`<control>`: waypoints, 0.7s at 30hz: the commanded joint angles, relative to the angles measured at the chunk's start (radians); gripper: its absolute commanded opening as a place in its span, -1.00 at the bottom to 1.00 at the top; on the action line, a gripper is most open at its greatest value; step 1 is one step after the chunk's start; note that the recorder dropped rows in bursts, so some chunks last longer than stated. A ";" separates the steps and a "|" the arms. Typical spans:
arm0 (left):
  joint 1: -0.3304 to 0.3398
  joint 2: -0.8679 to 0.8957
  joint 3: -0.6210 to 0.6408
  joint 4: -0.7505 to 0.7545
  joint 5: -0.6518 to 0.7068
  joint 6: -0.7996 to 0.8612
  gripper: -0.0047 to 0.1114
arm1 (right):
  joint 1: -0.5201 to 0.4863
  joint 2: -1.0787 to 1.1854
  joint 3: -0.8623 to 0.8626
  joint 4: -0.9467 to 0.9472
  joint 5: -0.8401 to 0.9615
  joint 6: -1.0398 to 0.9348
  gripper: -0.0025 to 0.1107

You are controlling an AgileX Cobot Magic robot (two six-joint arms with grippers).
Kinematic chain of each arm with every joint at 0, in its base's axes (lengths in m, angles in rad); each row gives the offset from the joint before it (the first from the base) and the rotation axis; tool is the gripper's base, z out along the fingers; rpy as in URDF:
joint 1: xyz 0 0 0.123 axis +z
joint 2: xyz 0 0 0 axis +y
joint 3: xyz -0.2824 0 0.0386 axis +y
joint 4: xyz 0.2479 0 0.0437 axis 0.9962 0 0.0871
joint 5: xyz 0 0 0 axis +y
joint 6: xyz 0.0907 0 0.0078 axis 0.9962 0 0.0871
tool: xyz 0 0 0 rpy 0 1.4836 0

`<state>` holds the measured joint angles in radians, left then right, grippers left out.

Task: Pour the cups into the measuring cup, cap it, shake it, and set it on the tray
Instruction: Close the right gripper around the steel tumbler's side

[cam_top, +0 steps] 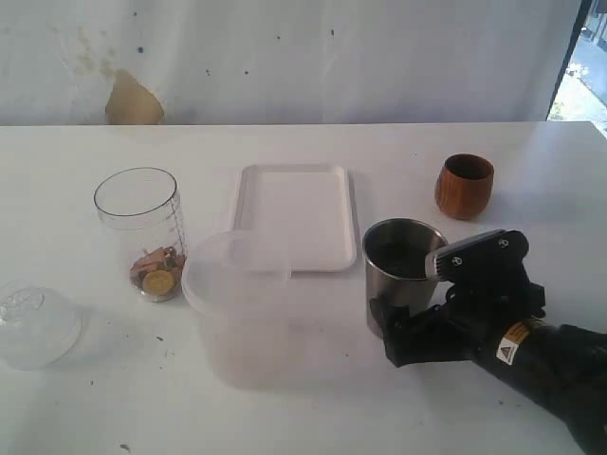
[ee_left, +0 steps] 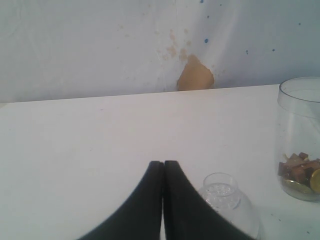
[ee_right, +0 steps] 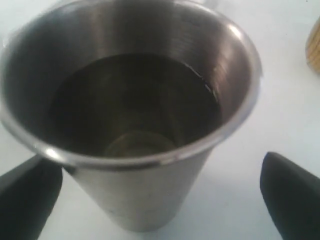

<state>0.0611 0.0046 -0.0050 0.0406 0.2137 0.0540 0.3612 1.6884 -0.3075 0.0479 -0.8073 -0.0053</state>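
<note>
**Right pincer (ee_right: 159, 197) poised to grasp the tapered stainless-steel tumbler (cam_top: 403, 270) for a pour**

The right pincer gapes wide, a finger on either side of the tumbler, gripping nothing yet. The tumbler stands upright on the white worktop (cam_top: 531, 152), just off the near right corner of the flat white tray (cam_top: 294, 169). Next, I judge, it must close, lift and carry the tumbler left past the frosted tub (cam_top: 237, 313) to the tall clear marked measuring cup (cam_top: 142, 227). The left pincer (ee_left: 163, 172) is closed and empty beside the clear domed cap (cam_top: 36, 327).
</note>
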 commanded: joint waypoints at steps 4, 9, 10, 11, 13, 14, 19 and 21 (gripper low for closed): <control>-0.004 -0.005 0.005 -0.007 -0.011 -0.001 -0.90 | -0.004 0.089 0.006 0.006 -0.150 -0.016 0.90; -0.004 -0.005 0.005 -0.007 -0.011 -0.001 -0.90 | -0.004 0.132 -0.001 0.006 -0.212 -0.016 0.90; -0.004 -0.005 0.005 -0.007 -0.011 -0.001 -0.90 | -0.004 0.138 -0.006 0.006 -0.212 -0.016 0.90; -0.004 -0.005 0.005 -0.007 -0.011 -0.001 -0.90 | -0.004 0.149 -0.014 0.006 -0.212 -0.016 0.90; -0.004 -0.005 0.005 -0.007 -0.011 -0.001 -0.90 | -0.004 0.162 -0.029 0.006 -0.212 -0.016 0.90; -0.004 -0.005 0.005 -0.007 -0.011 -0.001 -0.90 | -0.004 0.166 -0.035 0.006 -0.210 -0.016 0.90; -0.004 -0.005 0.005 -0.007 -0.011 -0.001 -0.90 | -0.004 0.175 -0.057 0.006 -0.220 -0.016 0.90; -0.004 -0.005 0.005 -0.007 -0.011 -0.001 -0.90 | -0.004 0.175 -0.058 0.004 -0.235 -0.016 0.90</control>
<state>0.0611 0.0046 -0.0050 0.0406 0.2137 0.0540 0.3612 1.8593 -0.3605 0.0479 -1.0123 -0.0102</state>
